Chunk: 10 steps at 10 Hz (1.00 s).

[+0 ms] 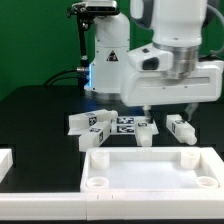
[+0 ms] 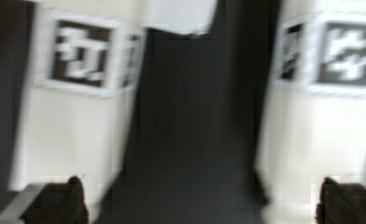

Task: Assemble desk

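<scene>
Claw [image 1: 167, 108] stood released and empty, above the legs [image 1: 181, 126] lying just behind the desk panel [image 1: 150, 153]. It was centred over the gap between two of them. Recommended: centre over a single leg before descending.

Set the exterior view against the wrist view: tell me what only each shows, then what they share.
Exterior view only: the rimmed panel in front, two further legs toward that view's left, and the arm. Wrist view only: a close look at the tags and the dark gap between two legs. Both: the open fingers, holding nothing, and probably those same two legs.
</scene>
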Tool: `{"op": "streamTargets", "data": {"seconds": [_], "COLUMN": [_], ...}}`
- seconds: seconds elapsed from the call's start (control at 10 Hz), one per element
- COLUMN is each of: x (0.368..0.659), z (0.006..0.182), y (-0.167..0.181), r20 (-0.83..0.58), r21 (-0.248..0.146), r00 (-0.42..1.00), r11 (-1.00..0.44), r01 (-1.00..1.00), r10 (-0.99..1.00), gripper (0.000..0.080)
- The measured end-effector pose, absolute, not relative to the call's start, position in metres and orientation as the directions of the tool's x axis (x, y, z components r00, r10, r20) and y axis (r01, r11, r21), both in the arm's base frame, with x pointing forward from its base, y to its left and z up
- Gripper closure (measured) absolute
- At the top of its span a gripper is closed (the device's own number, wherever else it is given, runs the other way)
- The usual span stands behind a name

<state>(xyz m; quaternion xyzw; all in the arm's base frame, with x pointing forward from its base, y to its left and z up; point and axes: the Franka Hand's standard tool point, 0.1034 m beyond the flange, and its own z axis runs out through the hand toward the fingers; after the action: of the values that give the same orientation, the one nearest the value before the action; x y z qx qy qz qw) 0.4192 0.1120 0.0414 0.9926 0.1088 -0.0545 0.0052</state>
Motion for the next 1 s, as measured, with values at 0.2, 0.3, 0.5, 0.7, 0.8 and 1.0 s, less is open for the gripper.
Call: {"op": "streamTargets", "data": {"seconds": [0.2,0.3,0.5,0.7,0.8,1.0], "x": [0.415,0.415,0.408,0.407,0.407,0.404], "z": [0.029,0.026,0.018,0.013,0.011,0.007], "y": [0.12,0.126,0.145,0.148,0.143,0.145], "r20": [-0.078,-0.067,-0.069,-0.074,-0.075,-0.083], "r21": [-0.016,-0.021,-0.029,-0.031,-0.031,-0.031], "r00": [0.967,0.97,0.968,0.963,0.96,0.959], "r11": [-0.97,-0.972,-0.97,-0.966,-0.963,-0.962], "r01": [0.242,0.234,0.241,0.258,0.268,0.27], "r10": [0.243,0.235,0.242,0.259,0.27,0.272], "gripper": [0.0151,0.0151,0.0151,0.0151,0.0151,0.0151]}}
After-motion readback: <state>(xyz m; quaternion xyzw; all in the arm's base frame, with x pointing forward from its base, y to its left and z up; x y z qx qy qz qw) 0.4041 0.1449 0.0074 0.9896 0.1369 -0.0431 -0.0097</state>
